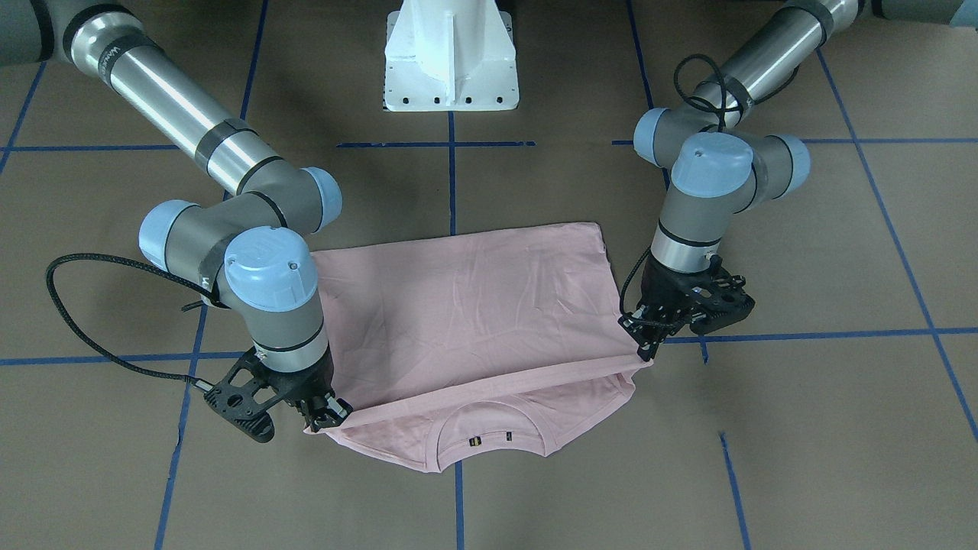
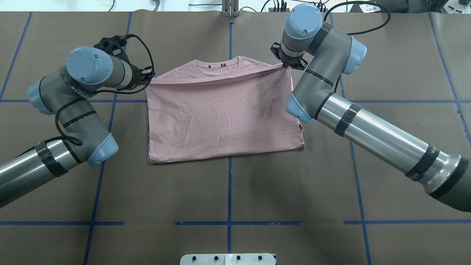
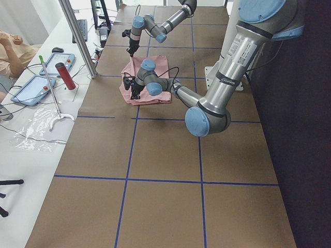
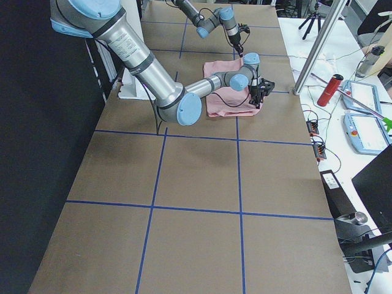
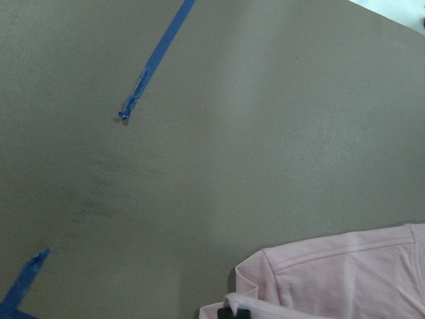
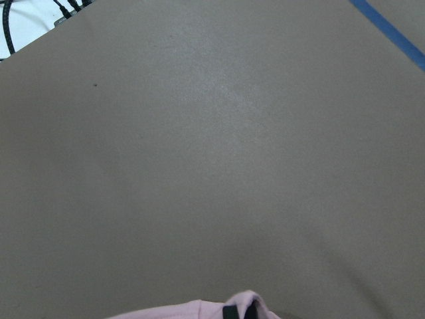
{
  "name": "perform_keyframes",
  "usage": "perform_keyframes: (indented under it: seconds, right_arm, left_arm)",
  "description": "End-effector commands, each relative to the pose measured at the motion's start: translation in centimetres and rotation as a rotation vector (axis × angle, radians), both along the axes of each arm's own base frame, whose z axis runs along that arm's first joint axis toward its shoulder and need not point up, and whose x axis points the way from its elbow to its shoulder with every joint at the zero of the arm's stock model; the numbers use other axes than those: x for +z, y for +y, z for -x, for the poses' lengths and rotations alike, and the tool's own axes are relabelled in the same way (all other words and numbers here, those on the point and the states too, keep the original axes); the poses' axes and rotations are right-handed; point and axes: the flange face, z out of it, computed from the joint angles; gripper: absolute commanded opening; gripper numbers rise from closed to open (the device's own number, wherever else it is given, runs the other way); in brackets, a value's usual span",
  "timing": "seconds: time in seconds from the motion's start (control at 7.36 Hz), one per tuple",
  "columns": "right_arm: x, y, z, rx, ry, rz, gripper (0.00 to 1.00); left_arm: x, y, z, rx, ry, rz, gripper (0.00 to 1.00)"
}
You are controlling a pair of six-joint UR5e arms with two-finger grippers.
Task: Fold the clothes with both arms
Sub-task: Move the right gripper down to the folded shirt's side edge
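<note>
The pale pink T-shirt (image 2: 220,117) lies on the brown table with its plain back up. It is folded over, so its hem edge lies just short of the ribbed collar (image 1: 489,428). My left gripper (image 2: 150,75) is shut on the hem corner on my left and holds it slightly raised; it also shows in the front-facing view (image 1: 642,347). My right gripper (image 2: 285,65) is shut on the other hem corner, also seen in the front-facing view (image 1: 328,416). Each wrist view shows pink cloth (image 5: 345,279) (image 6: 192,311) pinched at its bottom edge. The print is hidden.
The white pedestal base (image 1: 451,57) stands behind the shirt on the robot's side. Blue tape lines (image 2: 229,191) cross the brown table cover. A side desk holds tablets and a red cylinder (image 3: 65,76) beyond a metal post (image 3: 77,36).
</note>
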Motion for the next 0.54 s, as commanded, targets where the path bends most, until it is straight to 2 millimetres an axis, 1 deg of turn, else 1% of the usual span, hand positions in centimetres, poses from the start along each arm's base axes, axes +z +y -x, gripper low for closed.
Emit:
perform_keyframes:
  seconds: [0.0, 0.14, 0.27, 0.41]
  right_arm:
    - [0.87, -0.42, 0.46, -0.001, -0.016, -0.022, 0.42]
    - [0.59, -0.72, 0.75, -0.001, -0.014, -0.020, 0.48]
    - [0.61, -0.85, 0.70, 0.000, -0.013, -0.019, 0.62]
    - [0.15, -0.80, 0.67, 0.001, -0.021, -0.023, 0.62]
  left_arm:
    - [0.05, -0.10, 0.05, -0.002, 0.011, -0.011, 0.21]
    - [-0.08, 0.09, 0.25, -0.002, 0.041, -0.039, 0.24]
    - [0.22, 0.06, 0.22, -0.002, 0.039, -0.037, 0.28]
    - [0.33, 0.03, 0.19, -0.002, 0.039, -0.037, 0.29]
